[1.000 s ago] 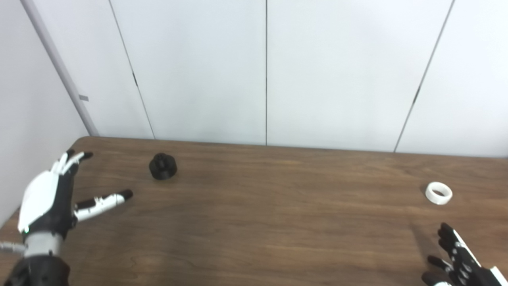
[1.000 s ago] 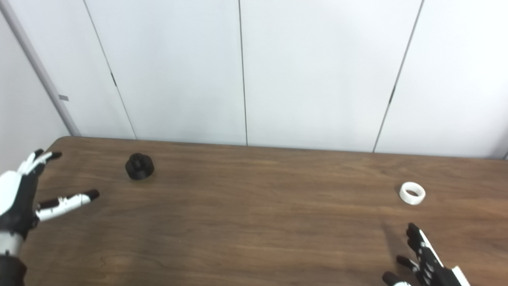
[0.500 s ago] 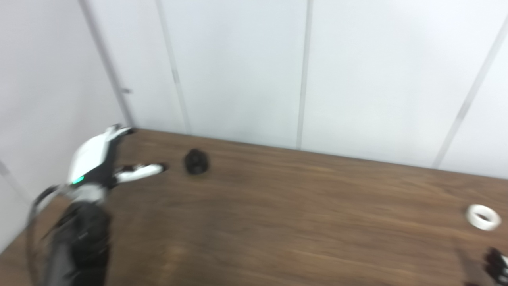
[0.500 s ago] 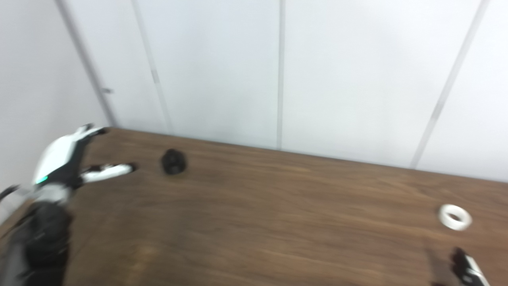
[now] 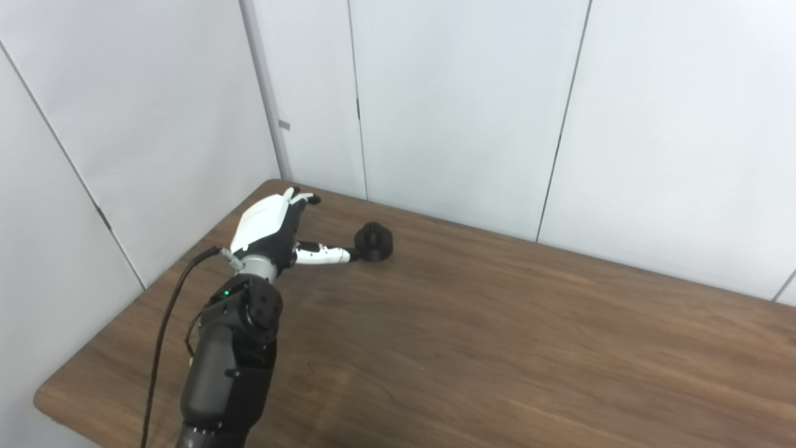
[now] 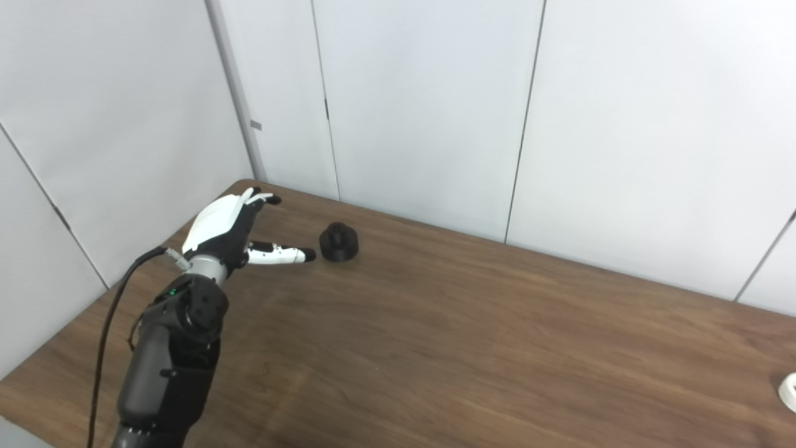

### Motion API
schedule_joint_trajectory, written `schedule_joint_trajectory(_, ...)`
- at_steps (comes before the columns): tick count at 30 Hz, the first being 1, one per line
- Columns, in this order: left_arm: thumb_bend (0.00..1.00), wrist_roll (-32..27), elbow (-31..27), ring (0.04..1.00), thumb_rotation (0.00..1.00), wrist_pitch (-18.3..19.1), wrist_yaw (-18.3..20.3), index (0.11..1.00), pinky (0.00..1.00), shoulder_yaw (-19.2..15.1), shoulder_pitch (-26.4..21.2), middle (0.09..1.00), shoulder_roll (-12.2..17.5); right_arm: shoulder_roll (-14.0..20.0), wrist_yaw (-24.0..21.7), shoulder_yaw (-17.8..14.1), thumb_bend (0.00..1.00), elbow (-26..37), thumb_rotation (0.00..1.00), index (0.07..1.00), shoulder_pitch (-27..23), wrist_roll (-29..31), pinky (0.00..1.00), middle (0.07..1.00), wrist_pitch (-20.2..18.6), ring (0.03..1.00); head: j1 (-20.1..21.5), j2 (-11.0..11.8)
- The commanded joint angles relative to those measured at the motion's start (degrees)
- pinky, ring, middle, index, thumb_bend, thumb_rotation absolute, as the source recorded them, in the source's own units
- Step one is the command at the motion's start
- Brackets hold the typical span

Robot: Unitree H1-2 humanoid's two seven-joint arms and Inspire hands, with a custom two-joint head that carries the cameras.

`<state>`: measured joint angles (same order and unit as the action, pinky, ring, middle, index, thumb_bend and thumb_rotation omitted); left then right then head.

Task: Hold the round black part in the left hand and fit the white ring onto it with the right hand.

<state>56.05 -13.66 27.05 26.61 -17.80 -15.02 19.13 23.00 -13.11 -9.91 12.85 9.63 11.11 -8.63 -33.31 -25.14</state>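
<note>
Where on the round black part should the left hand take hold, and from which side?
Around the wide lower body of the round black part, from its left, where the open left hand already is. It stands upright on the table, so this leaves the narrower top free.

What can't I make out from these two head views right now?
- Right robot hand: outside both views, so its state is unknown.
- Small white plastic ring: cut by the right edge in the right eye view, absent from the left eye view.
- Left robot hand: whether its thumb touches the round black plastic part is too small to tell.
</note>
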Motion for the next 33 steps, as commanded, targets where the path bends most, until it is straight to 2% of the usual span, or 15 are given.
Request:
schedule_joint_trajectory(1, 1.00, 1.3, 0.6, 1.000, 0.44, -0.1, -0.2, 0.879, 1.00, -0.1, -2.9, 1.000, 1.0, 1.5, 0.2, -0.9, 0.65, -1.2, 0.45, 1.000, 0.7, -0.9, 1.00, 1.000, -0.5, 1.000, -0.1, 0.0)
schedule_joint_trajectory(7, 1.00, 1.8, 5.1, 1.000, 0.42, -0.1, -0.7, 0.889, 1.00, 1.4, -3.8, 1.000, 1.6, 1.3, 0.2, -1.0, 0.64, -0.9, 0.43, 1.000, 0.9, -0.5, 0.99, 1.000, -0.7, 1.000, 0.0, 0.0)
schedule_joint_trajectory(18, 1.00, -0.6, 16.3, 1.000, 0.43, -0.2, -3.7, 0.904, 1.00, 6.5, -7.7, 1.000, 5.8, 1.4, 0.5, -1.0, 0.66, 0.0, 0.45, 1.000, 1.5, -0.9, 1.00, 1.000, -0.7, 1.000, 0.7, -0.2)
schedule_joint_trajectory(33, 1.00, -2.0, 26.3, 1.000, 0.40, -0.1, -6.3, 0.959, 1.00, 8.7, -12.1, 1.000, 7.0, 1.5, 0.2, -1.3, 0.66, 0.1, 0.43, 1.000, 2.1, -0.2, 1.00, 1.000, -0.7, 1.000, 1.6, -0.3)
